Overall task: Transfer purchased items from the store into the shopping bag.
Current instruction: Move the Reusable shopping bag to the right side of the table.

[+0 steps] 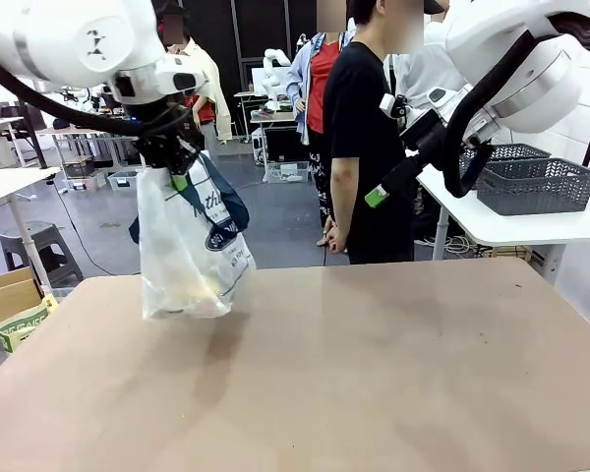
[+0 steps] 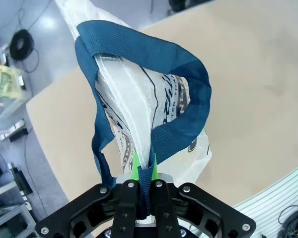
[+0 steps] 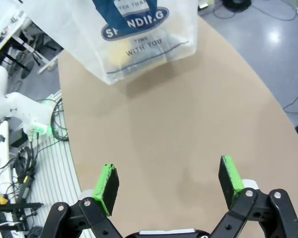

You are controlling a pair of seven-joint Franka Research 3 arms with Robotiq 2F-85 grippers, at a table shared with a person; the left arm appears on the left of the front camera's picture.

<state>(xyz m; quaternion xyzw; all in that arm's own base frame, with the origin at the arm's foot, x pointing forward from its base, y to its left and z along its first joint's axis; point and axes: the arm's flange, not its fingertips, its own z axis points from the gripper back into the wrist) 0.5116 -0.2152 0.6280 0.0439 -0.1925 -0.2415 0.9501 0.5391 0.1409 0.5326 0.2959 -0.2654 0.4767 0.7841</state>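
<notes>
Shopping bag (image 1: 192, 246) handling is the step in hand: the left gripper (image 2: 143, 191) is clenching its jaws on one navy strap handle (image 2: 154, 94), the webbing pinched between the green pads, and the bag is hanging below it over the far left part of the table (image 1: 374, 374), its bottom touching or just above the surface; I cannot tell which. Through the translucent plastic some yellowish purchased items (image 1: 199, 285) are showing low in the bag, so I judge the loading to be largely done and the work now to be carrying or setting the bag down. The right gripper (image 3: 166, 181) is hanging with its jaws spread wide and nothing between them, above bare table near the right side, well apart from the bag. The next move probably calls for lowering the bag gently so it is resting upright, then releasing the strap without tipping the contents. On the bag's oval navy logo (image 3: 134, 22) white letters are reading partly as "SP…NDING", with "TIME" and "WITH YOU" printed beneath; navy script higher up is too folded to read. A person (image 1: 359, 147) is standing beyond the far edge.
</notes>
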